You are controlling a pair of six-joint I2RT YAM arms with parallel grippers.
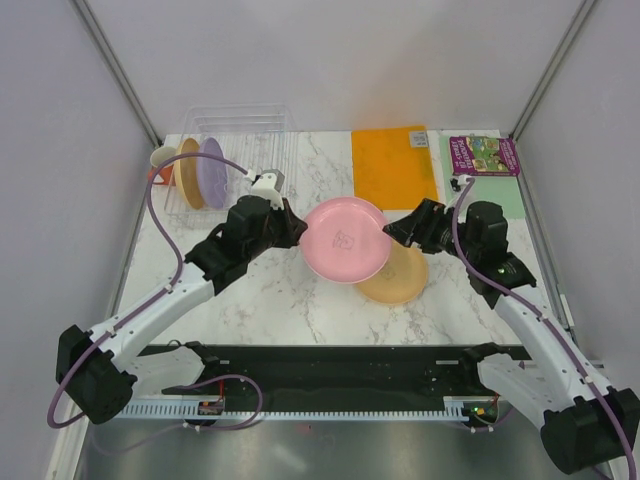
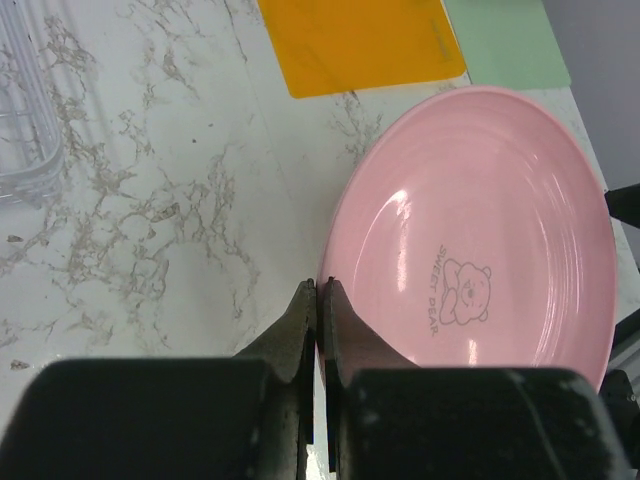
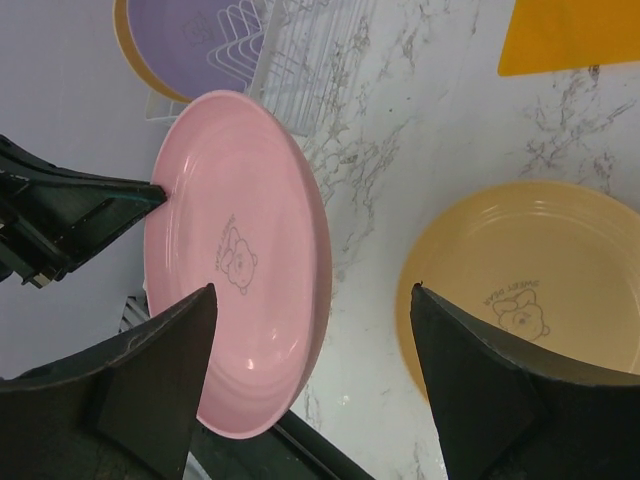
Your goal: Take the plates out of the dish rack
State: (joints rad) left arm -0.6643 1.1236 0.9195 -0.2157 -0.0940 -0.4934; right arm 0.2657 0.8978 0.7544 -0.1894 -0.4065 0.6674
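Observation:
The pink plate (image 1: 345, 238) hangs tilted over the middle of the table, and my left gripper (image 1: 296, 232) is shut on its left rim. The left wrist view shows the fingertips (image 2: 321, 285) pinching the pink plate (image 2: 480, 230) at its edge. My right gripper (image 1: 392, 232) stands open at the plate's right side. In the right wrist view its wide gap (image 3: 312, 290) frames the pink plate's (image 3: 240, 260) near rim without touching. A yellow-orange plate (image 1: 400, 275) lies flat on the table, partly under the pink one. The dish rack (image 1: 270, 125) holds a purple plate (image 1: 212, 172) and a yellow-orange plate (image 1: 187, 172) upright.
An orange mat (image 1: 393, 165) lies at the back centre, with a green mat (image 1: 515, 200) and a purple booklet (image 1: 484, 155) at the back right. An orange mug (image 1: 162, 160) stands left of the rack. Grey walls close in both sides.

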